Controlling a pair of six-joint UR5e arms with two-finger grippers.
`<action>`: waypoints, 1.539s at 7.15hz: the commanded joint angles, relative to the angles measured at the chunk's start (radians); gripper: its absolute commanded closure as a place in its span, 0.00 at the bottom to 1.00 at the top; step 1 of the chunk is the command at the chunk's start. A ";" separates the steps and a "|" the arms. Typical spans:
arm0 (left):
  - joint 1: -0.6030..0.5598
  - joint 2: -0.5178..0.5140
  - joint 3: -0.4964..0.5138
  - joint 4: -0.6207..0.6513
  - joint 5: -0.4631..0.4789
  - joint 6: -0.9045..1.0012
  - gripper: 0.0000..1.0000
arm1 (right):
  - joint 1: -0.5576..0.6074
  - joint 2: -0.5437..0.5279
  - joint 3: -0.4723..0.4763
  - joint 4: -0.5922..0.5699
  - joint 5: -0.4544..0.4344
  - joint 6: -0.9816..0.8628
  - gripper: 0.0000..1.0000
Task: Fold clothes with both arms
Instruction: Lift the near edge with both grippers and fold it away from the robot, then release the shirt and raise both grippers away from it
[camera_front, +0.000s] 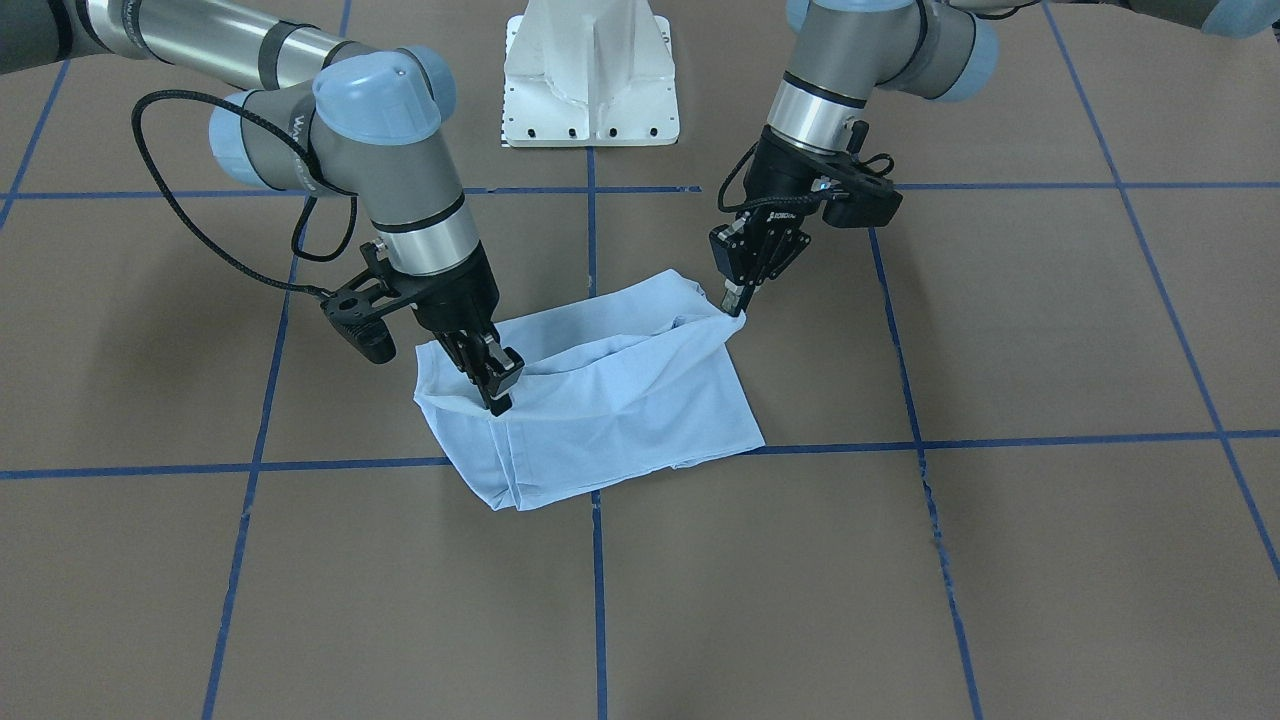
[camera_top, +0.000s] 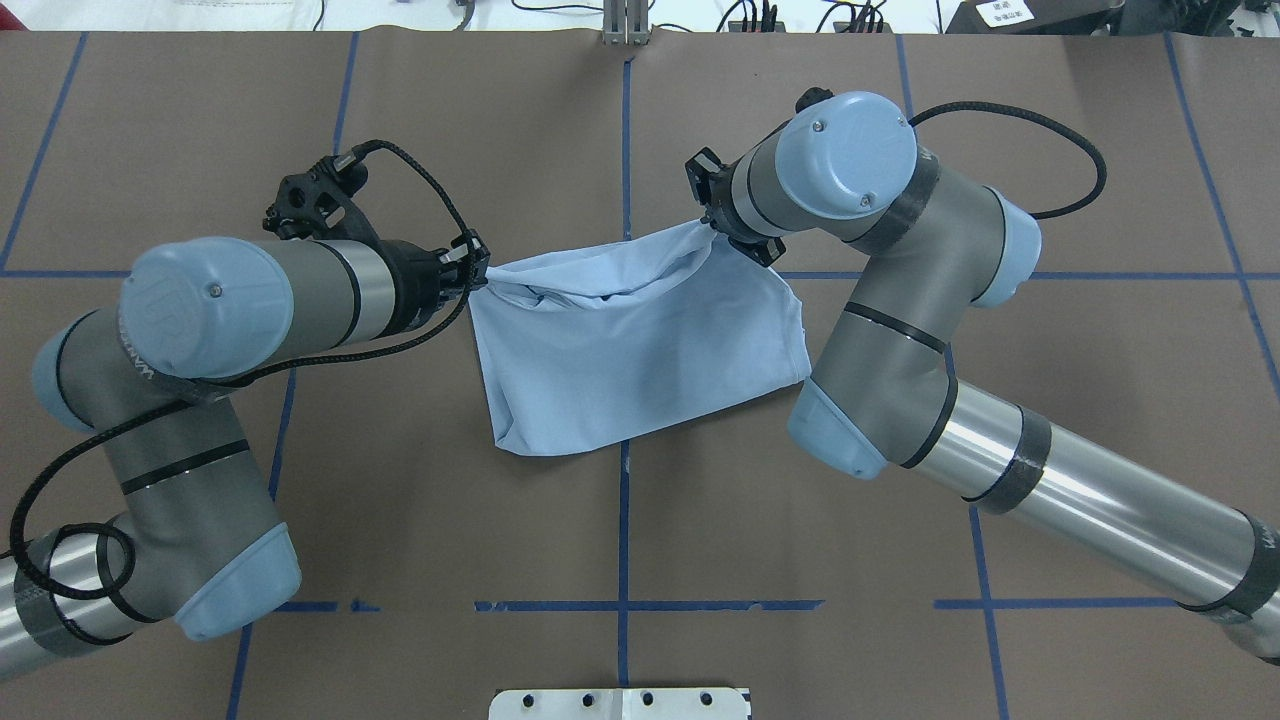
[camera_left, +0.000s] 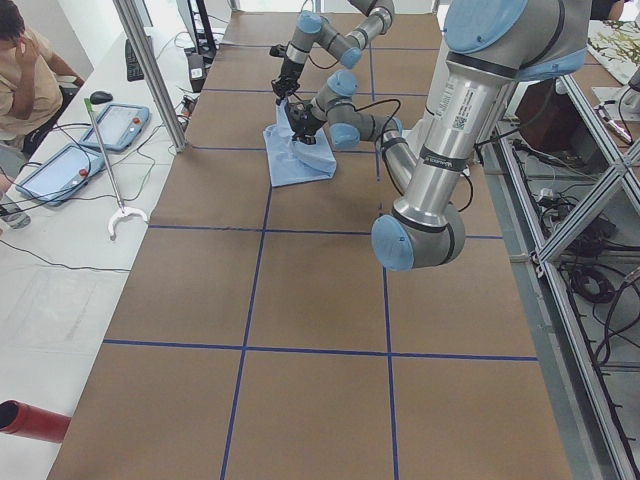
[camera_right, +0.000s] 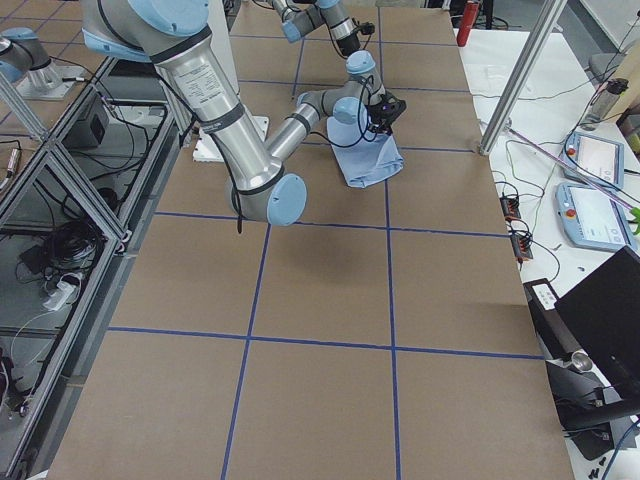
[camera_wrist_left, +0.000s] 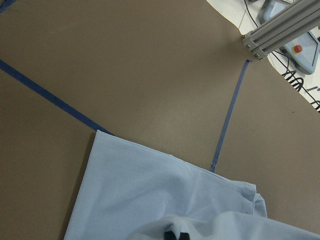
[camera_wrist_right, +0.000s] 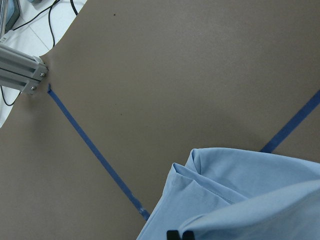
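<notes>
**Two-arm fold, edge raised.** The light blue t-shirt (camera_top: 640, 350) lies at the centre of the brown worktop (camera_top: 900, 650), already doubled into a rough rectangle; its print and label are not visible. In the overhead frame the left claw (camera_top: 478, 272), at centre-left, is clenched on one end of the shirt's upper edge. The right claw (camera_top: 712, 226), just right of centre, is clenched on the other end. The pinched edge is lifted off the worktop and sags a little between the two claws. The rest of the garment rests flat, spreading toward the bottom of that frame. The long axis runs from claw to claw, so neither arm is nearer. The coming move probably lays the held edge down toward the upper frame, with both claws travelling level
</notes>
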 joint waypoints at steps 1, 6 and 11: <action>-0.030 -0.004 0.055 -0.009 -0.004 0.056 1.00 | 0.010 0.079 -0.103 0.003 0.007 -0.003 1.00; -0.157 -0.090 0.468 -0.321 -0.001 0.217 0.50 | 0.070 0.255 -0.519 0.203 0.063 -0.183 0.00; -0.273 -0.079 0.418 -0.344 -0.267 0.397 0.21 | 0.321 0.094 -0.426 0.194 0.343 -0.621 0.00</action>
